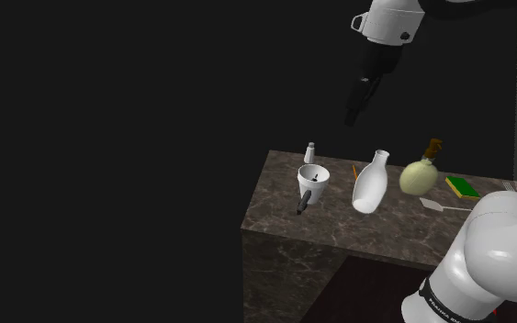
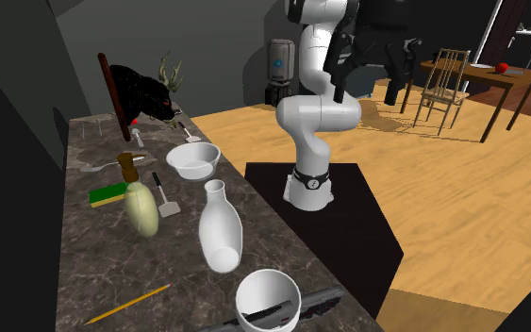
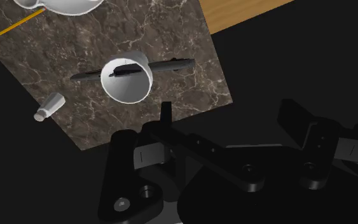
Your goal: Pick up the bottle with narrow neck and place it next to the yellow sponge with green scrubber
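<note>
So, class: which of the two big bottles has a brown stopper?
The round yellowish bottle by the sponge; the taller white bottle has none.

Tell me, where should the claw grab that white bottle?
The white bottle stands upright, so probably come straight down from above and pinch its slim neck just under the flared lip. The belly looks too wide for a sure hold. The open claw hangs high above the counter.
</note>
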You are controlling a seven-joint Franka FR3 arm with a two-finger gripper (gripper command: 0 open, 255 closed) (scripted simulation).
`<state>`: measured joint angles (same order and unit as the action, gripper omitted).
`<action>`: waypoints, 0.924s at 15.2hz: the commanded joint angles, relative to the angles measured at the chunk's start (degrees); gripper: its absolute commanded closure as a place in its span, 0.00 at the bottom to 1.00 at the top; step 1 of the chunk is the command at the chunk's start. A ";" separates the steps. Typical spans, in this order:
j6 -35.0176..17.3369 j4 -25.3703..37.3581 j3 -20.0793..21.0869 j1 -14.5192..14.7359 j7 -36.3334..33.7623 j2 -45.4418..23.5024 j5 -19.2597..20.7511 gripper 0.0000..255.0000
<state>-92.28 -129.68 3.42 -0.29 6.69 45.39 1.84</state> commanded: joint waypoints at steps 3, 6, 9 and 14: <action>-1.40 -2.77 -2.46 -0.49 2.53 1.18 1.02 0.00; -3.55 -6.47 -6.24 -1.39 6.34 2.46 2.79 0.00; -5.83 -9.60 -10.15 -2.51 10.20 3.08 4.75 0.00; -10.00 -13.50 -17.00 -4.59 16.70 2.47 8.31 0.00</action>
<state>-101.22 -142.92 -12.21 -4.58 22.09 48.69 9.49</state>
